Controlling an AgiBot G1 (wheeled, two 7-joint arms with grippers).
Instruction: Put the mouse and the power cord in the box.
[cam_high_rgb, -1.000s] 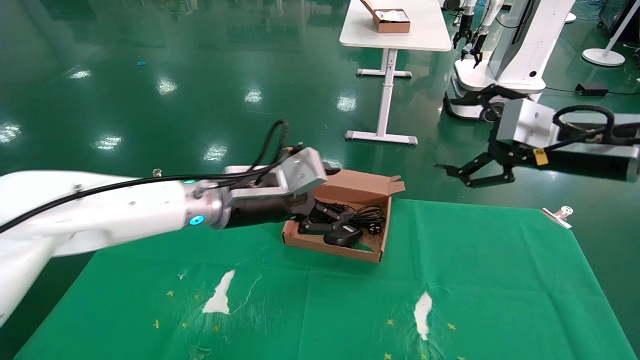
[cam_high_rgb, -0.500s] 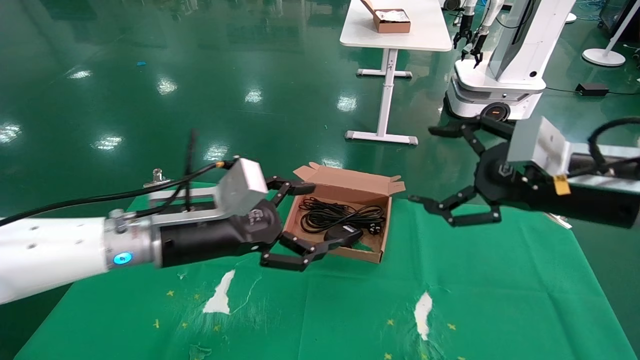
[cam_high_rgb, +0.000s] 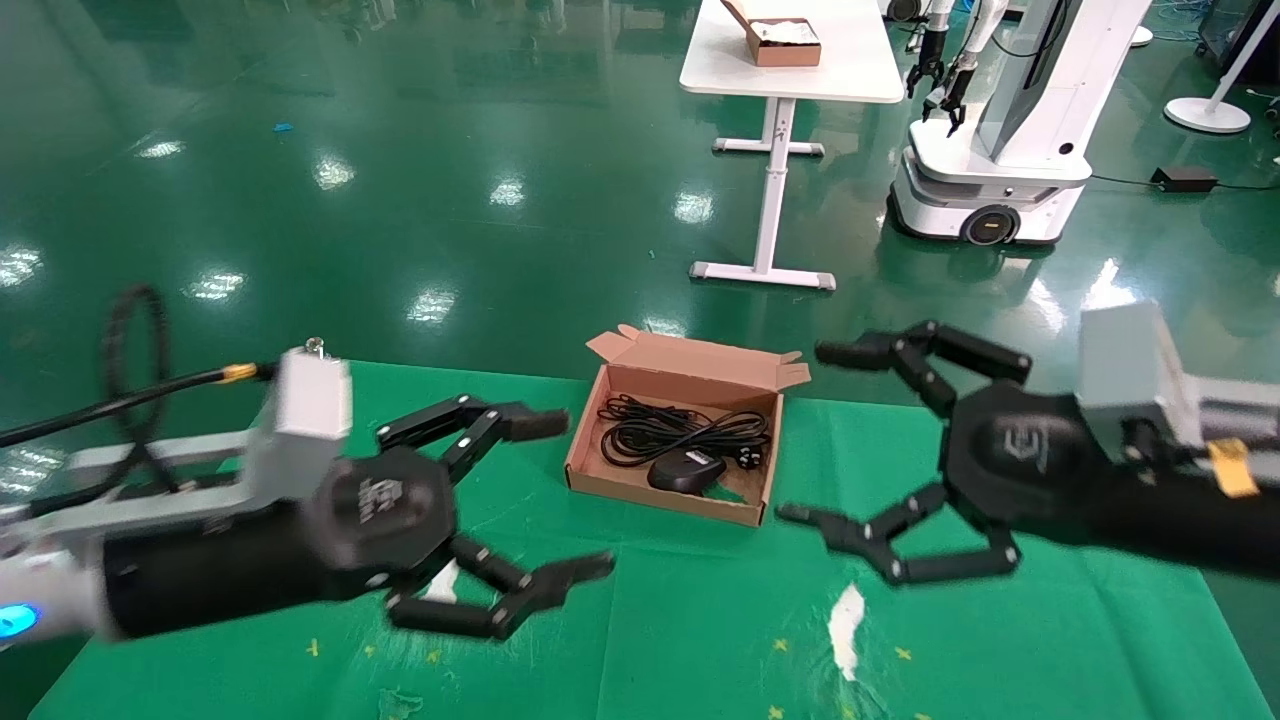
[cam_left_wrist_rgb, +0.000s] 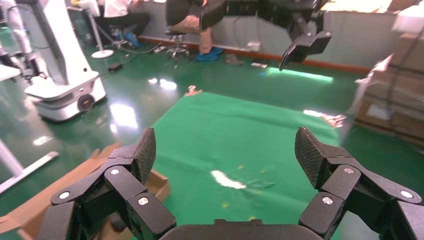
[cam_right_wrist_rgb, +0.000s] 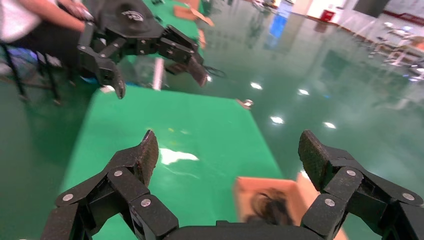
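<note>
The brown cardboard box stands open on the green cloth, its flap lid tipped back. Inside lie the coiled power cord and, nearer the front wall, the black mouse. My left gripper hovers open and empty just left of the box; its wrist view shows the spread fingers and a box corner. My right gripper hangs open and empty just right of the box. Between its fingers the right wrist view shows the box with the cord.
The green cloth has torn white patches near the front. A metal clip sits at the table's far left corner. Beyond stand a white table with a smaller cardboard box and another robot.
My left gripper pulled out of the box and back toward the front left, open, leaving the mouse inside. My right gripper swung nearer, still wide open, beside the box.
</note>
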